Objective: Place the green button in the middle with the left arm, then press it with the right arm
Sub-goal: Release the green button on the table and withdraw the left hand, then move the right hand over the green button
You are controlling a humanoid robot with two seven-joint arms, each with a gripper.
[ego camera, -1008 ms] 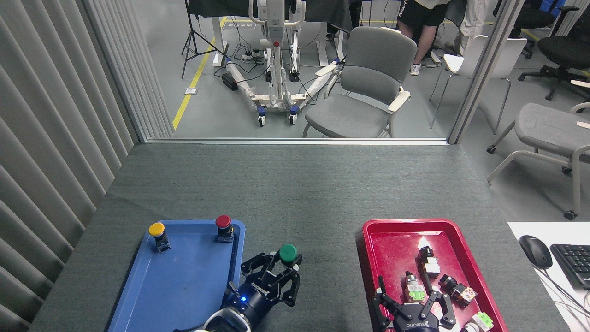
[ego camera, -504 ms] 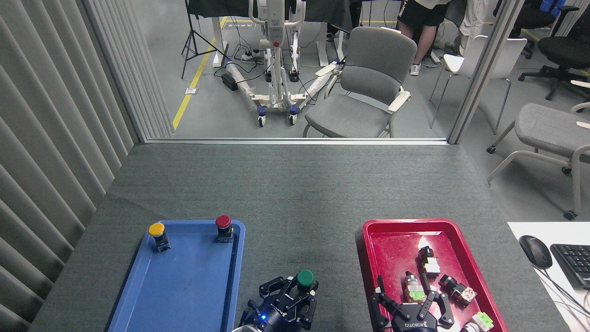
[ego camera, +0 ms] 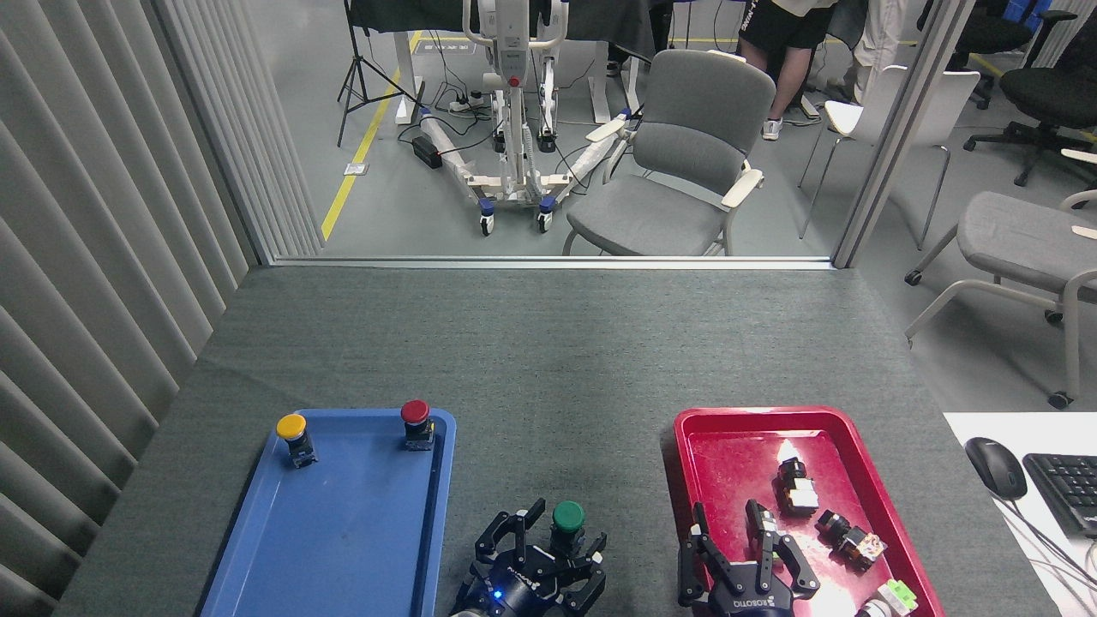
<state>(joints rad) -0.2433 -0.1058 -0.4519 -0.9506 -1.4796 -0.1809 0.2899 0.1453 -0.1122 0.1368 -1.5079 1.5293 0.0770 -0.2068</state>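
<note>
Fingers [ego camera: 521,524] of the left gripper [ego camera: 553,548] splay wide around the round-capped green button [ego camera: 567,521] on grey felt [ego camera: 548,360].

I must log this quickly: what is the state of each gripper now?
Left gripper: open, fingers spread around the green button, not gripping it.
Right gripper: open, holding nothing, above the red tray.
</note>
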